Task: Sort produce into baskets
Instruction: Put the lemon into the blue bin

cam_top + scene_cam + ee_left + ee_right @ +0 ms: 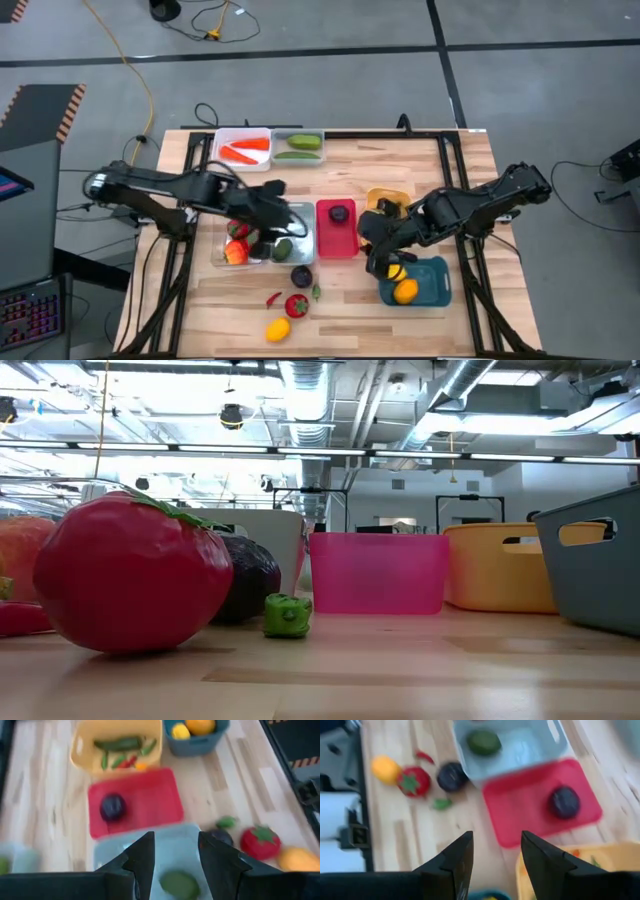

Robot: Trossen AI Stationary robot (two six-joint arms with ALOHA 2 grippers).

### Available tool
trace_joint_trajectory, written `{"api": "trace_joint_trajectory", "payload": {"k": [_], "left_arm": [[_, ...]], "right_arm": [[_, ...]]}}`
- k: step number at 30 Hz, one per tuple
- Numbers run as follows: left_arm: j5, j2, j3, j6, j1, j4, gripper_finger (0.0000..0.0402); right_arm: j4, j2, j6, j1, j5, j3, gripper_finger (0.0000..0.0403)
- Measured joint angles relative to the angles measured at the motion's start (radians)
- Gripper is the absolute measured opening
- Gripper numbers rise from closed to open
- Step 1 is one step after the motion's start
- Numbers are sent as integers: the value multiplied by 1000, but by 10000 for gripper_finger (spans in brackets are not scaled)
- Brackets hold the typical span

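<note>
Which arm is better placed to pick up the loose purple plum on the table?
Probably the left. Its gripper hovers open and empty over the grey bin, right beside the plum. The right gripper is by the pink and yellow bins, farther away.

My left arm comes in from the table's left edge and stretches toward the middle, wrist tipped down, left gripper (283, 222) sitting left of centre with its fingers (143, 861) parted and nothing between them. My right arm comes in from the right edge, elbow bent, reaching toward the middle and near edge. The right gripper (383, 258) is right of centre, fingers (461, 860) apart and empty too.
</note>
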Motion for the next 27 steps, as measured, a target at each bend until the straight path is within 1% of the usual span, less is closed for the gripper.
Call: {"api": "trace_joint_trajectory", "payload": {"k": [4,9,12,15,19,21,27], "left_arm": [[-33,-67,-25,-66,-63,-83,138],[-101,-156,-126,-184,-168,-85,138],[-142,-187,-186,-282,-225,-60,138],[-141,-191,-218,-386,-263,-63,138],[-105,-185,-245,-492,-281,-44,138],[-84,-184,-255,-502,-283,-34,138],[-78,-184,-264,-541,-265,-41,138]], "right_arm": [[100,6,0,0,0,0,192],[185,26,-1,13,-3,0,192],[192,46,-1,24,-4,-1,192],[199,61,-2,23,-5,-1,192],[206,88,-1,21,-21,-1,192],[209,102,-1,17,-27,-1,192],[201,127,-1,16,-38,-1,192]]}}
